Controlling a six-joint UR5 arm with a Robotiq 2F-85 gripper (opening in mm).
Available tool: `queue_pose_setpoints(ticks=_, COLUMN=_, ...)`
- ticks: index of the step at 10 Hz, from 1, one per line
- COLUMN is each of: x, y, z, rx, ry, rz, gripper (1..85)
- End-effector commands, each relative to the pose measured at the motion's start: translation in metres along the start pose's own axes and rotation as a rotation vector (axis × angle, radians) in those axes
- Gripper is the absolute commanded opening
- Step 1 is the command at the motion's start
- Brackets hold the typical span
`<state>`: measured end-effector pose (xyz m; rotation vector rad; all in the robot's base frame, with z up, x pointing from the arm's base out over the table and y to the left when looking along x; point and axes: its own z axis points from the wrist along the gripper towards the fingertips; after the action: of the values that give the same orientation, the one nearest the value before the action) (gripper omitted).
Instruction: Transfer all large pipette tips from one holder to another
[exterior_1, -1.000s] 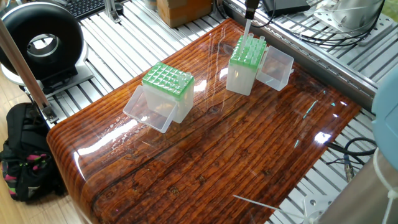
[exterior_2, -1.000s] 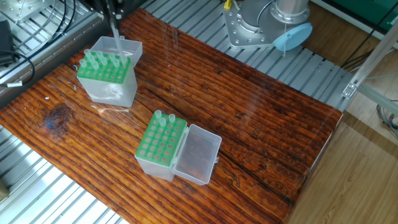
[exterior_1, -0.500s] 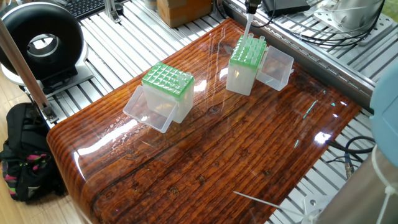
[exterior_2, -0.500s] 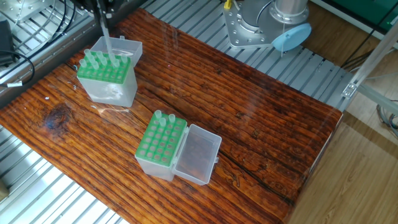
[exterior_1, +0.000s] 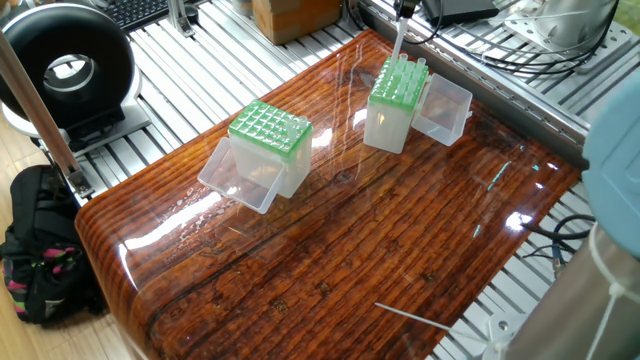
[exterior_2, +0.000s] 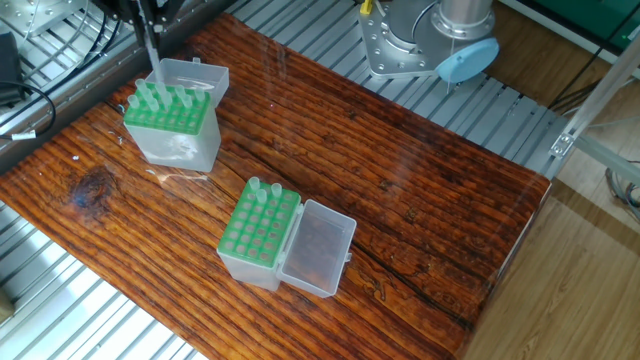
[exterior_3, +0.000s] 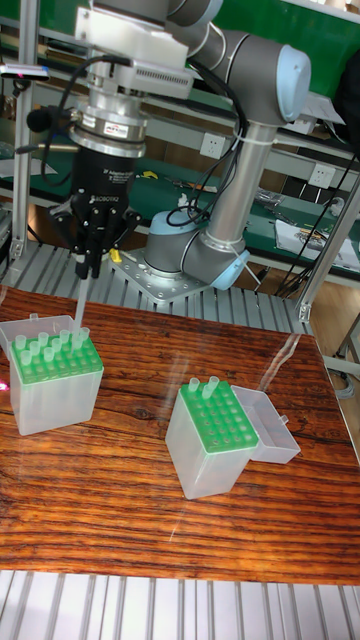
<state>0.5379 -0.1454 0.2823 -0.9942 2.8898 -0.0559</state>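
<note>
Item 1. Bench (exterior_2: 420, 190): glossy dark wood-grain top on an aluminium-slat frame.

Item 2. Source box (exterior_3: 58, 385): clear plastic with a green perforated top, hinged lid open behind it. It stands at the bench's far edge beneath the arm and carries several large pipette tips (exterior_3: 45, 349) upright in its rows. Same box in the other views: (exterior_1: 392, 108), (exterior_2: 172, 130).

Item 3. Receiving box (exterior_3: 218, 437): same pattern, lid open to its side, standing near the bench's middle. Three tips (exterior_2: 264, 188) stand in the holes at one end of its green top; the other holes show empty. In one fixed view it is at (exterior_1: 268, 145).

Item 4. End effector (exterior_3: 86, 262): pointing straight down over the source box, fingers pinched on the upper end of one held tip (exterior_3: 79, 302), which hangs vertical. In the tall fixed view its lower end overlaps the box's back row; whether it is clear of its hole cannot be told.

Item 5. Change against one second ago: in the other fixed view the held tip (exterior_2: 152, 55) has shifted leftward, now over the box's back left corner; in one fixed view it (exterior_1: 396, 42) sits slightly higher. Both boxes are unmoved.

Item 6. Thin white cable-tie tail: sticking out from the robot arm, well apart from both boxes.
</note>
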Motion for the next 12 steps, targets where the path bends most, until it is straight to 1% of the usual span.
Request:
queue_pose_setpoints(ticks=1, x=-0.005, y=-0.006, z=0.004, rx=-0.005, ry=-0.012, rz=-0.011, gripper=9.7)
queue_pose_setpoints(ticks=2, x=-0.003, y=-0.001, z=0.005, rx=-0.026, ry=-0.007, rz=-0.006, gripper=9.7)
queue_pose_setpoints(ticks=3, x=0.001, y=0.008, z=0.007, rx=-0.061, ry=-0.003, rz=0.008, gripper=10.0)
queue_pose_setpoints(ticks=4, x=0.004, y=0.013, z=0.009, rx=-0.081, ry=-0.003, rz=0.015, gripper=10.0)
queue_pose_setpoints(ticks=12, x=0.011, y=0.007, z=0.009, rx=-0.058, ry=0.011, rz=0.001, gripper=10.0)
